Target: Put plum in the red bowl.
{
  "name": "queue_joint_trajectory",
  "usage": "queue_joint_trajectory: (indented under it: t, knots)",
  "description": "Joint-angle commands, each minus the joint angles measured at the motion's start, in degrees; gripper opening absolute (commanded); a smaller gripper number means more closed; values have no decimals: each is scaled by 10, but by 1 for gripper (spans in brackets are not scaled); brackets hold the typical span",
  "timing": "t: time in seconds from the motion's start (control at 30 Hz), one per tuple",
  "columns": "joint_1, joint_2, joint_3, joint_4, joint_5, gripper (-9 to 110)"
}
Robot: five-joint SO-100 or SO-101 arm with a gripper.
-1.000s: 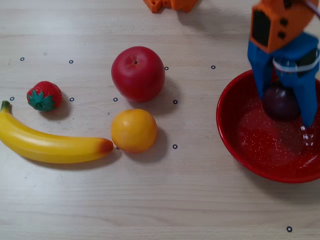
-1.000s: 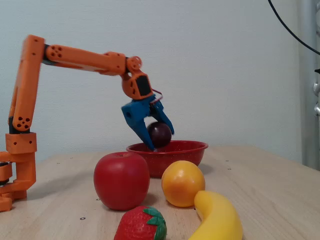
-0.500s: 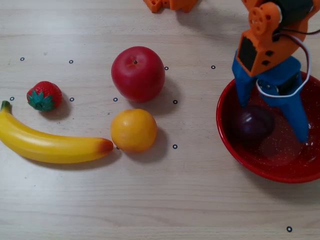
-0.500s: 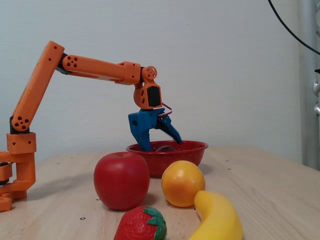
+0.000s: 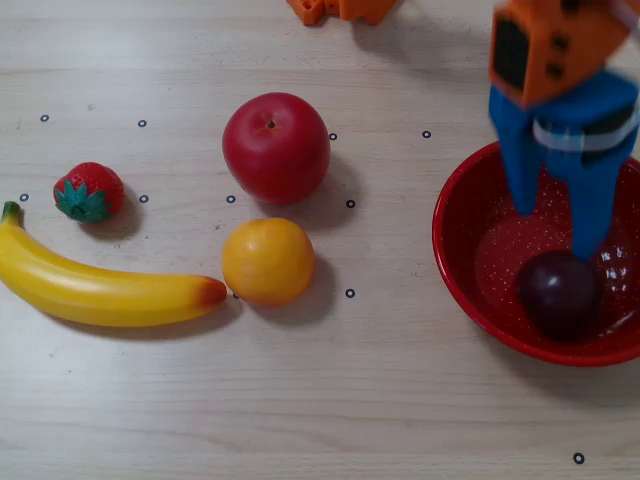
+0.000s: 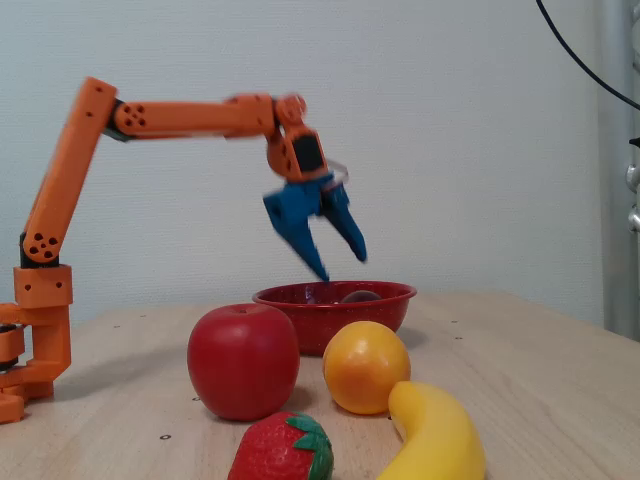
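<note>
- plum [image 5: 558, 292], the small glossy dark purple toy fruit, already sits inside the big round speckled red bowl [image 5: 462, 255], toward its near side in the overhead view
- we'd call the placing step done, so next is probably just lifting clear
- our blue two-finger gripper [image 5: 557, 226] hangs above the bowl, jaws spread apart, holding nothing
- orange arm [image 6: 180, 117] reaches out level, wrist tipped down
</note>
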Motion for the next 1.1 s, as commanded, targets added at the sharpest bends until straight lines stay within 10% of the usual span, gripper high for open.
queue_joint_trajectory:
  t: [0.0,1.07]
  knots:
    - [-25,105,-42,8,-29,5]
    - [-172,838,954,-539,-138,0]
